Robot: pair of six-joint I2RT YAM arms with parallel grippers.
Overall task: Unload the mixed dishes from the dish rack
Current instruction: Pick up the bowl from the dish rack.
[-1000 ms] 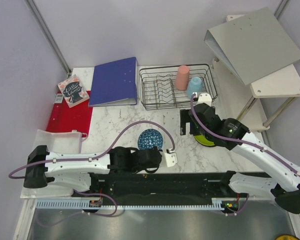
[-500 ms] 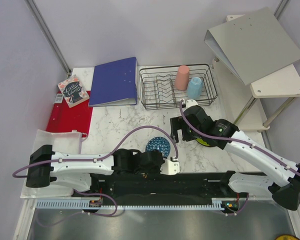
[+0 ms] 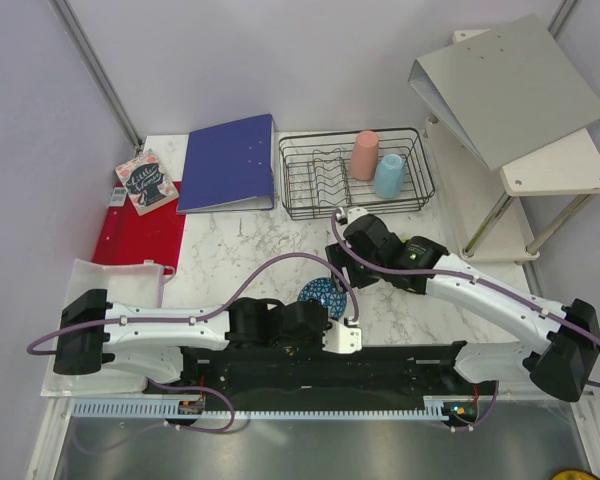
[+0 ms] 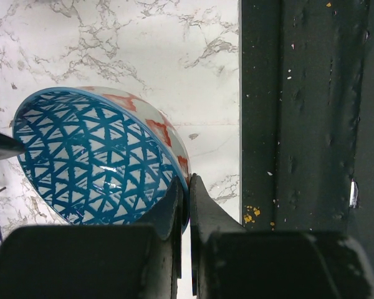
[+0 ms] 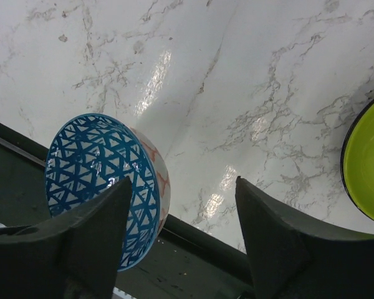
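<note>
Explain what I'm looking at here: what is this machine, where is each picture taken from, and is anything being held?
These are two robot arms bolted at the near edge of a marble table. The wide picture comes from a fixed camera above and behind them. The other two come from a camera on each wrist, looking past that arm's own fingers. The left hand is shut on the rim of the small blue patterned bowl. The right hand is open, close beside that bowl, holding nothing. A lime-green bowl sits on the table. A tall pink cup and a light blue cup stand in the black dish rack at the back, next to a blue binder.
</note>
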